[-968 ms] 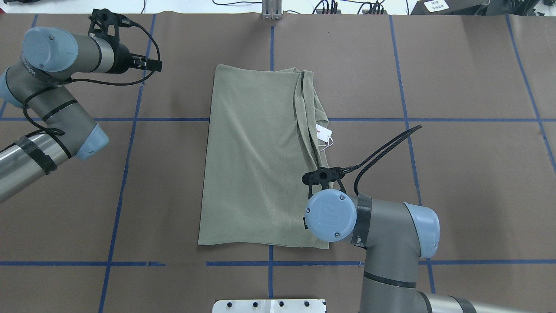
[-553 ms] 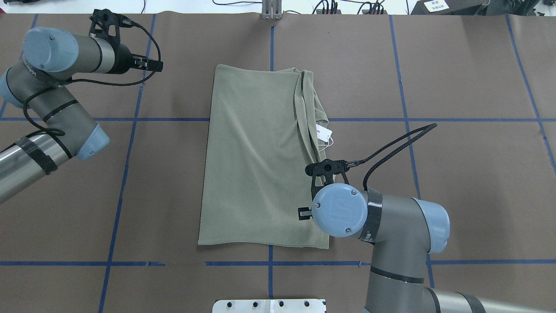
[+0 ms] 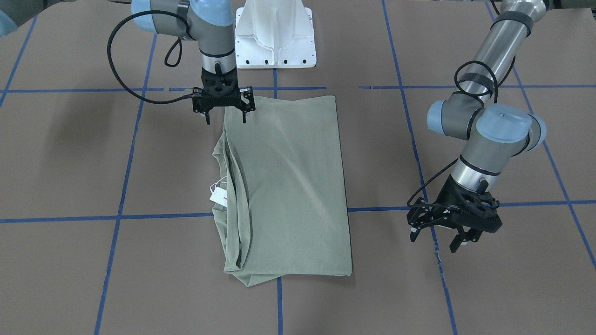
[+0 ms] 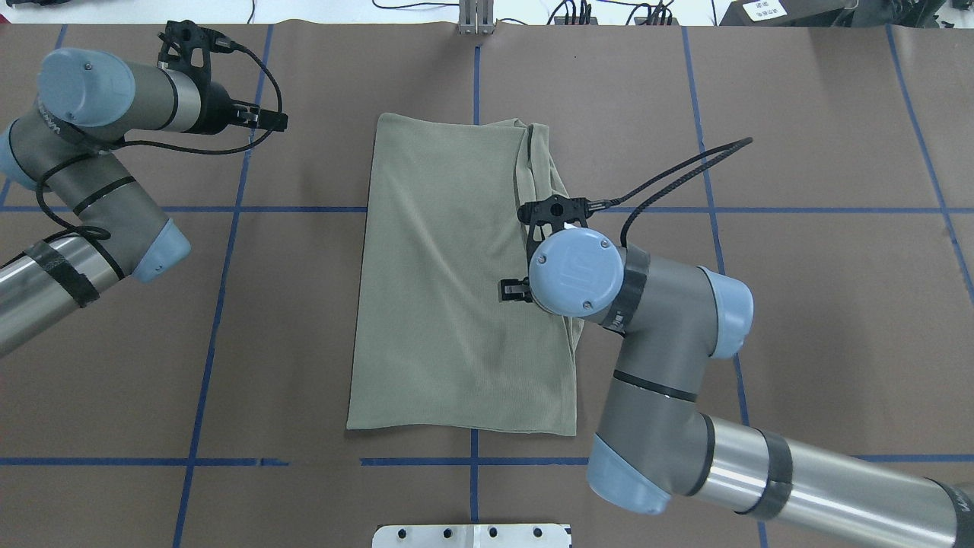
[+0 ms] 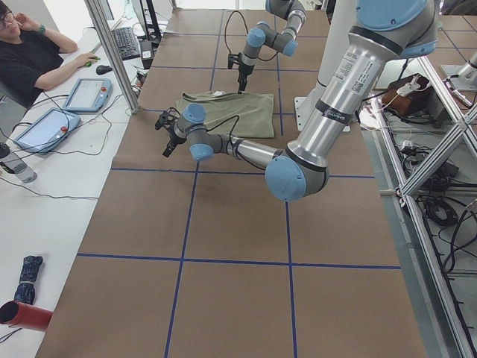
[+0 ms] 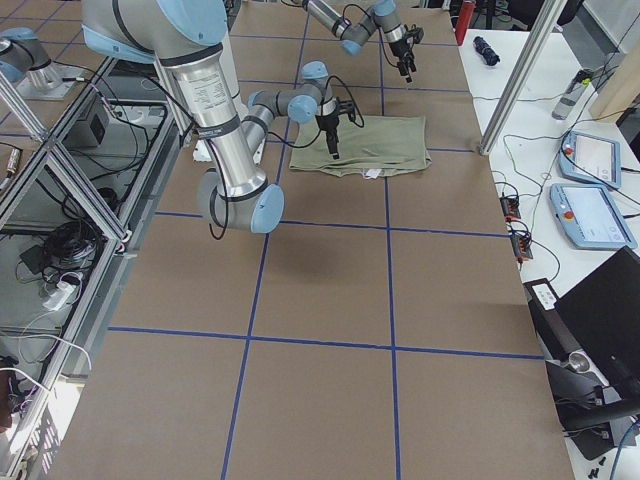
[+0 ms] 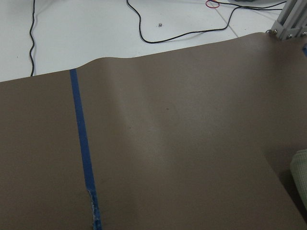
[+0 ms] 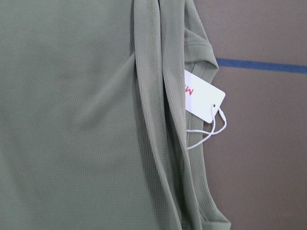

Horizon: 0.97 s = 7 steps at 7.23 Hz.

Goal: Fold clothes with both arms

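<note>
Sage-green knit shirt [image 4: 449, 274] folded lengthwise, flat on brown taped table [image 4: 799, 304]. Black right gripper [image 3: 225, 118] above collar-side edge, fingers spread, empty. Black left gripper [image 3: 433, 241] over bare table, likewise spread. White red-lettered hang tag [image 8: 204, 99] clear in right wrist view, hidden overhead.

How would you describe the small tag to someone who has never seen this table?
On the brown table lies one folded green shirt. From its bunched edge, on the robot's right, a small tag sticks out. Unlike the green cloth around it, it is white, with red lettering and a thin string.
</note>
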Each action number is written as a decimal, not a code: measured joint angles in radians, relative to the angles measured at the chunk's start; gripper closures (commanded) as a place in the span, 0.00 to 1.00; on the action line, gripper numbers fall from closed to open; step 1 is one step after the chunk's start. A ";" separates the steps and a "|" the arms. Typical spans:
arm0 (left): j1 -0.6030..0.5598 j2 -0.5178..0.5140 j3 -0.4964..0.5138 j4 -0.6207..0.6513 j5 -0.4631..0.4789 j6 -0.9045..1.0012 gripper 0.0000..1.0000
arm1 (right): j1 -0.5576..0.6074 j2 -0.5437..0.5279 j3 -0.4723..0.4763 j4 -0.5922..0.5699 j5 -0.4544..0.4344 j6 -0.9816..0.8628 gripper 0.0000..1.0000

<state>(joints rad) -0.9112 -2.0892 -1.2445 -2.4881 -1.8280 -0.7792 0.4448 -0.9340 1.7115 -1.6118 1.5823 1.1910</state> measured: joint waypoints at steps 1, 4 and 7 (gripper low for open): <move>0.000 0.001 0.000 0.000 -0.001 0.000 0.00 | 0.017 0.036 -0.060 0.002 0.001 -0.019 0.00; 0.000 0.001 0.000 0.000 -0.001 0.001 0.00 | 0.028 0.056 -0.139 -0.001 0.000 -0.055 0.00; 0.000 0.001 0.002 0.000 -0.002 0.001 0.00 | 0.036 0.048 -0.171 -0.021 0.012 -0.073 0.00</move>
<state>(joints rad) -0.9112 -2.0878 -1.2429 -2.4881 -1.8300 -0.7777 0.4812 -0.8861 1.5403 -1.6330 1.5945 1.1184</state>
